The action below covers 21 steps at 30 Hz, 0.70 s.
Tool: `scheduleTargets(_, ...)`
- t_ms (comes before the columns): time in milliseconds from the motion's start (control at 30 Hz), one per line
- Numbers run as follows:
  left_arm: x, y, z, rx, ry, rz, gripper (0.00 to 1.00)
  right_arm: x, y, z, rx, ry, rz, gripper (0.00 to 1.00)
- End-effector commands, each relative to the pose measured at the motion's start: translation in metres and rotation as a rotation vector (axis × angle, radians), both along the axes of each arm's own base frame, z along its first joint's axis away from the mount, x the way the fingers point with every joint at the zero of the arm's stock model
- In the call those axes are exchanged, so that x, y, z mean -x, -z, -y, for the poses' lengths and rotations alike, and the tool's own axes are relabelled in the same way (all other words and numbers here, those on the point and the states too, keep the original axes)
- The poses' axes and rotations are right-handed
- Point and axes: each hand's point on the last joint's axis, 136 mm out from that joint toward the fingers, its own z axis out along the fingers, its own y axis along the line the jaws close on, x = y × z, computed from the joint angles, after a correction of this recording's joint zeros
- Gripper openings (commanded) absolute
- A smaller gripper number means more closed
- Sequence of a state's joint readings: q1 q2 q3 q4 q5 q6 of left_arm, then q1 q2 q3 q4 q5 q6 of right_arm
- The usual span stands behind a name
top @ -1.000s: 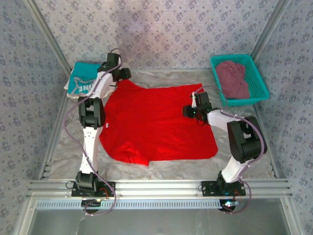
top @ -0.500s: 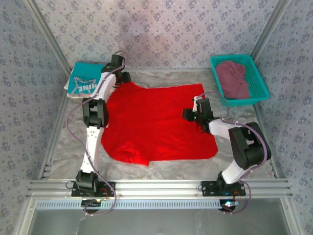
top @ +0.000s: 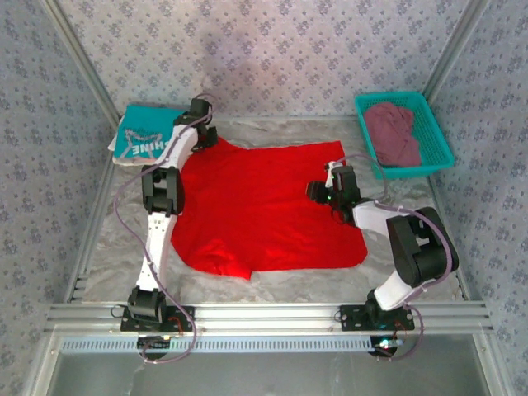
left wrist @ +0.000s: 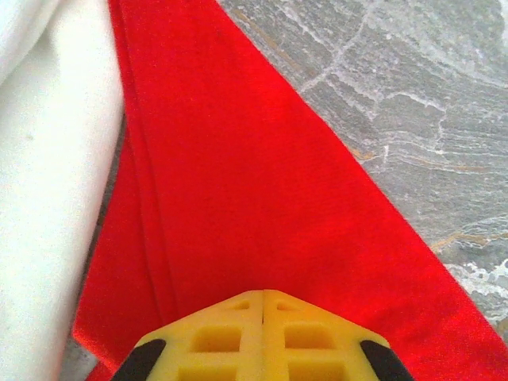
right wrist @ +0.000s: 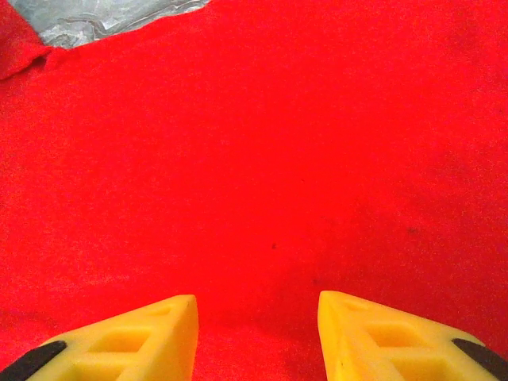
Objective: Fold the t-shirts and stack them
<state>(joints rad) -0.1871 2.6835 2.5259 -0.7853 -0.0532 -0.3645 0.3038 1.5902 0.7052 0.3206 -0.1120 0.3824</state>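
Red t-shirt (top: 264, 206): lies spread flat across the middle of the marbled counter (top: 107, 247), with a few creases along the near hem.

Left hand (left wrist: 263, 294): reaches to the far-left corner of that shirt and clenches tight on the red cloth there, yellow fingers pressed together.

Right hand (right wrist: 258, 305): hangs released over the shirt's right edge, fingers apart with red cloth below.

Teal t-shirt (top: 140, 136): sits folded at the far left, on top of a white t-shirt (left wrist: 40, 198).

Maroon t-shirt (top: 394, 132): lies bunched in the teal basket (top: 441, 140) at the far right.
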Motion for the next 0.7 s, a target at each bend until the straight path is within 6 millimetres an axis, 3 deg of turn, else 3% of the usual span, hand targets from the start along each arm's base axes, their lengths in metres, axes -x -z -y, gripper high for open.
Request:
scheduleTargets(0,-0.006,-0.049,0.005,0.002,-0.006,0.087,0.0,0.002,-0.008,-0.002,-0.029,0.003,0.017,0.46)
scheduleTargets(200,-0.012,-0.071,0.015,0.028,-0.001,0.141,0.0,0.001,-0.005,-0.006,-0.035,-0.004,0.007,0.46)
scheduleTargets(400,-0.018,-0.082,0.023,0.05,0.001,0.177,0.0,0.001,-0.004,-0.006,-0.038,-0.004,0.005,0.46)
scheduleTargets(533,-0.011,-0.079,0.017,0.037,-0.022,0.146,0.0,0.002,-0.004,-0.008,-0.044,-0.008,0.001,0.46)
scheduleTargets(567,-0.009,-0.076,0.014,0.027,-0.03,0.133,0.12,0.002,-0.005,-0.008,-0.046,-0.011,0.004,0.46)
scheduleTargets(600,-0.006,-0.072,0.01,0.019,-0.039,0.115,0.31,0.002,-0.005,-0.009,-0.049,-0.012,0.005,0.46)
scheduleTargets(667,-0.002,-0.063,0.006,0.014,-0.045,0.087,0.44,0.003,-0.008,-0.009,-0.051,-0.014,0.01,0.46)
